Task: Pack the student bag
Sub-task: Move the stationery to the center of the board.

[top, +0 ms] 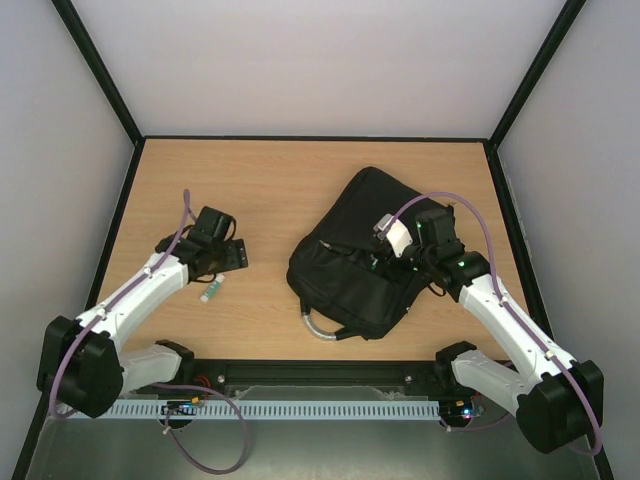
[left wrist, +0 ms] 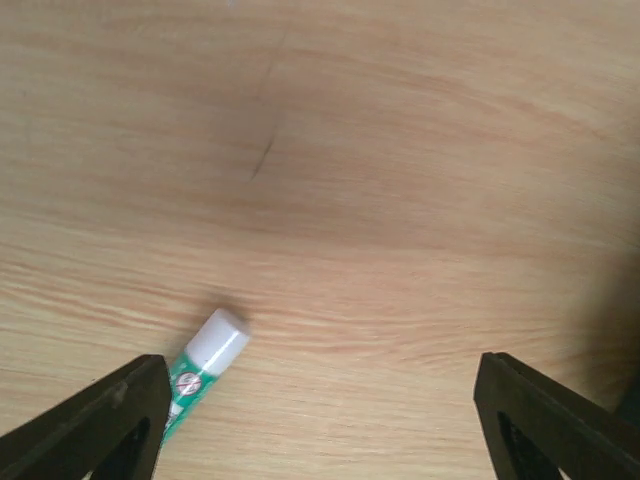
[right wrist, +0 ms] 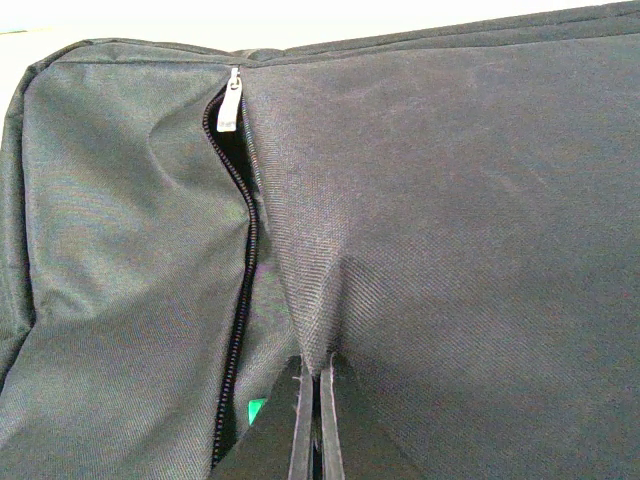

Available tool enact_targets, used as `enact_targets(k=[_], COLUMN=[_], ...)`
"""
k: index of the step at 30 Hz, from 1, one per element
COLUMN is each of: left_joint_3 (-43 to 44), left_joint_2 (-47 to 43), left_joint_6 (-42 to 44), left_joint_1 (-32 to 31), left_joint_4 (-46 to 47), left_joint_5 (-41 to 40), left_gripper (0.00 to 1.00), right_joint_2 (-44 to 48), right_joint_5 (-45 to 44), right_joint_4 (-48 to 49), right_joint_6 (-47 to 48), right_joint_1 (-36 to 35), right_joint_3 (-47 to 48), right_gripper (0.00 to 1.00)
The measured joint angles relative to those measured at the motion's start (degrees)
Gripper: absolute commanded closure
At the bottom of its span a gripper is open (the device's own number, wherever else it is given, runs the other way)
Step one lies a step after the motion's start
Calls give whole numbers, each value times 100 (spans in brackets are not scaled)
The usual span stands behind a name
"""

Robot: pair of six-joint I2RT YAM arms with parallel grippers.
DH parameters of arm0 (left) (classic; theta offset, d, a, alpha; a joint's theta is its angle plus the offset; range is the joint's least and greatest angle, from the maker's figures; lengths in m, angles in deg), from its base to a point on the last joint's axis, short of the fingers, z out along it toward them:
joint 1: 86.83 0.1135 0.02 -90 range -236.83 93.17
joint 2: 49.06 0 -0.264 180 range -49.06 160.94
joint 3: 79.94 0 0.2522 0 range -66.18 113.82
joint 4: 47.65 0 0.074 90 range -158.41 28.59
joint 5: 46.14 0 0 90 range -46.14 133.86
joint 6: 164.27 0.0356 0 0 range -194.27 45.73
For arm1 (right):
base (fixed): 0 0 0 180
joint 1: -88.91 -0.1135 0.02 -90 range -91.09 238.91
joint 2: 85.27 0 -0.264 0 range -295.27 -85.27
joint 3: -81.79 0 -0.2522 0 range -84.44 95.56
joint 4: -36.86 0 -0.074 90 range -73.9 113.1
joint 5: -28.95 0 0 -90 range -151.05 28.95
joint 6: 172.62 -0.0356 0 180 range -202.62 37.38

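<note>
Student bag [top: 365,255]: laid on counter [top: 300,180], right of centre, zip parted.
Right tool [right wrist: 317,420]: clamped on a fold of bag fabric.
Left tool [left wrist: 320,378]: spread wide, tube [left wrist: 208,360] beside one finger.
Advice: tube should be centred between jaws before closing.

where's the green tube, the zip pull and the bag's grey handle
green tube [left wrist: 195,378]: left wrist view, on its green printed body
zip pull [right wrist: 231,102]: right wrist view, on the silver tab
grey handle [top: 313,325]: top view, on the middle of its curve
</note>
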Motion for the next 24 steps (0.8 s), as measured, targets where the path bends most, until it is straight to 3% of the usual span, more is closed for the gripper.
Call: enact_targets(k=[5,12,24], left_joint_3=[-555,-566,-835], left_joint_2=[-190,87,686], left_joint_6=[-127,-304,-584], left_joint_1=[411,713,839], left_joint_4=[168,304,518], left_joint_5=[162,-201,22], left_gripper=[6,4,13], right_joint_2=[0,0,0], right_joint_5=[0,0,0], right_joint_4=[0,-2,-2], right_joint_6=[2,7,46], right_joint_1=[0,0,0], right_joint_3=[0,0,0], right_gripper=[99,99,99])
